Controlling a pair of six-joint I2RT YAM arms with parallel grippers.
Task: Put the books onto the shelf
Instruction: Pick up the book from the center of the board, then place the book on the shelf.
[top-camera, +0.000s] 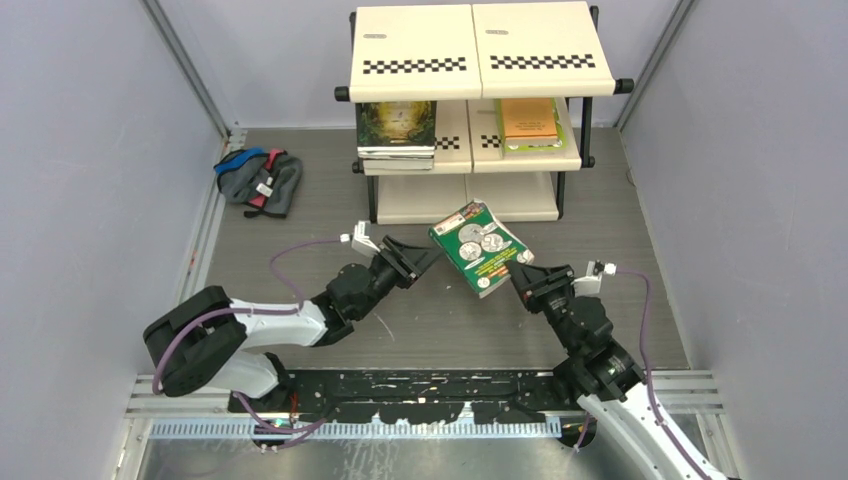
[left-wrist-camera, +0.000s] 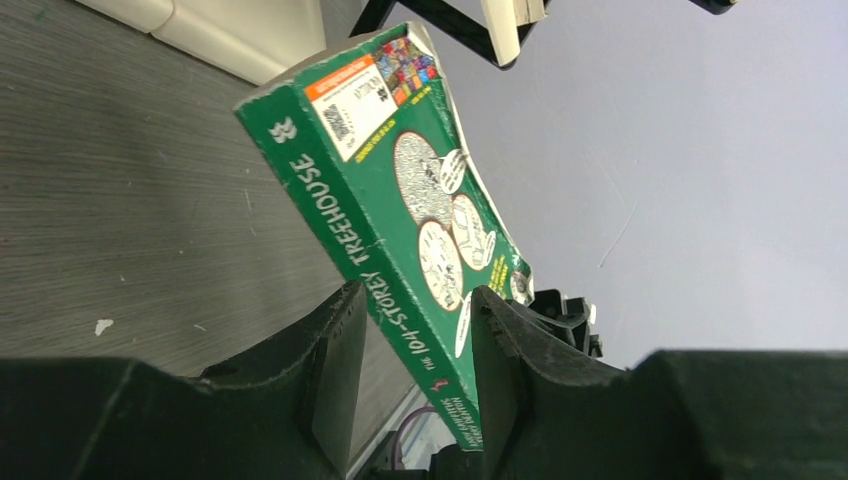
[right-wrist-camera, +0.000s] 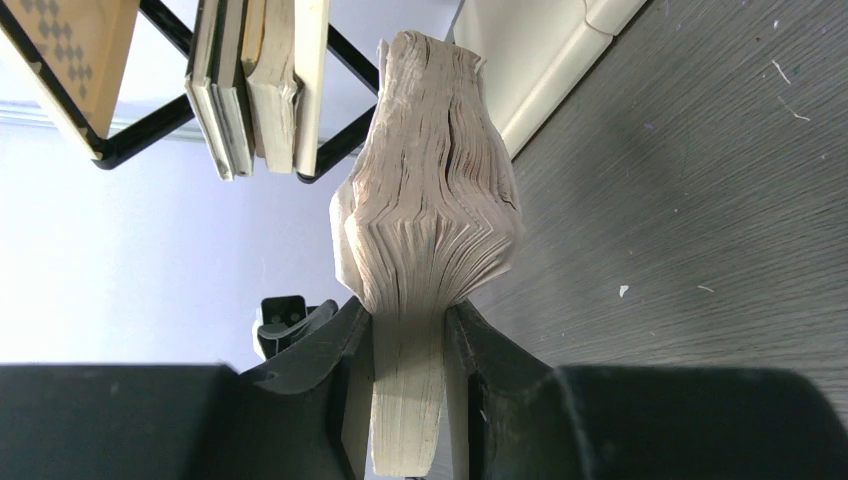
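Note:
A green paperback book (top-camera: 480, 248) hangs tilted in the air in front of the shelf (top-camera: 480, 50). My right gripper (top-camera: 520, 270) is shut on its lower right edge. In the right wrist view the pages (right-wrist-camera: 430, 200) fan out above the squeezing jaws (right-wrist-camera: 408, 320). My left gripper (top-camera: 428, 258) stands part open just short of the book's spine. In the left wrist view both fingers stand clear of the book. A dark green-gold stack of books (top-camera: 396, 128) and an orange-green book (top-camera: 530, 123) lie on the middle tier.
A grey-blue cloth bundle (top-camera: 260, 180) lies on the floor at the back left. The shelf's bottom board (top-camera: 430, 198) sits just behind the held book. Grey walls close in both sides.

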